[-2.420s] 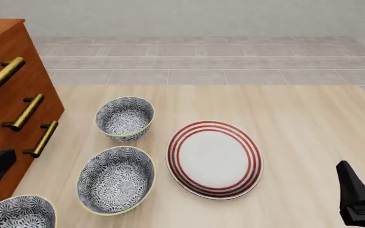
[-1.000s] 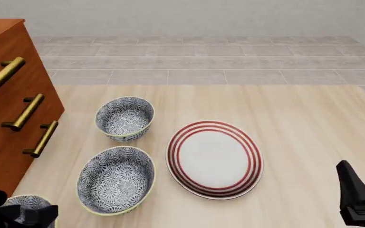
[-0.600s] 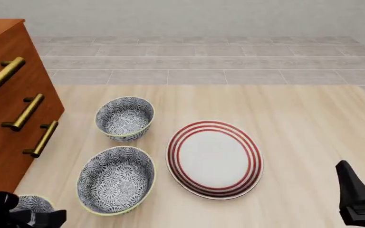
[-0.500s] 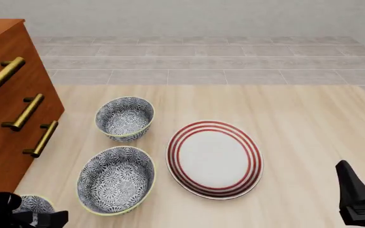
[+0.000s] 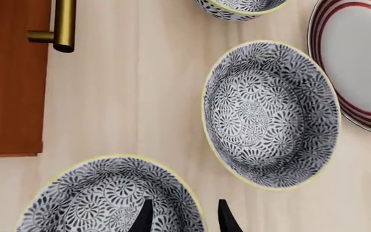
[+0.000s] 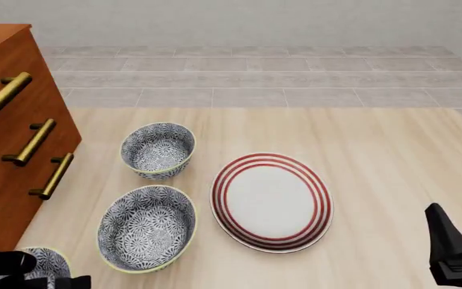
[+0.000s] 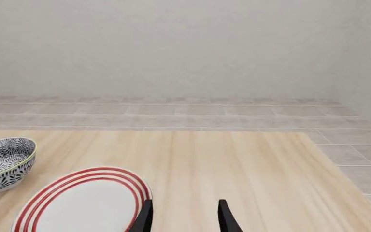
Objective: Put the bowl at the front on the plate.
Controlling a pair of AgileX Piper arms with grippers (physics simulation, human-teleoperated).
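The bowl at the front (image 5: 102,198), blue-and-white floral with a pale yellow-green rim, shows only as a sliver (image 6: 50,260) at the bottom left of the front view, mostly hidden by my left arm. My left gripper (image 5: 184,220) is open and straddles its rim, one finger inside the bowl and one outside. The white plate with red rings (image 6: 271,201) lies mid-table, right of the bowls, and also appears in both wrist views (image 5: 366,53) (image 7: 82,203). My right gripper (image 7: 184,220) is open and holds nothing. It hovers at the front right (image 6: 459,224), clear of the plate.
Two look-alike bowls stand behind the front one: a middle bowl (image 6: 147,227) (image 5: 269,113) close to the plate's left edge, and a far bowl (image 6: 157,149) (image 7: 2,162). A wooden drawer cabinet (image 6: 6,132) with brass handles (image 6: 50,176) borders the left side.
My left gripper came in from the left edge and lowered over the front bowl, now covering most of it. The right arm, plate and other bowls have not moved.
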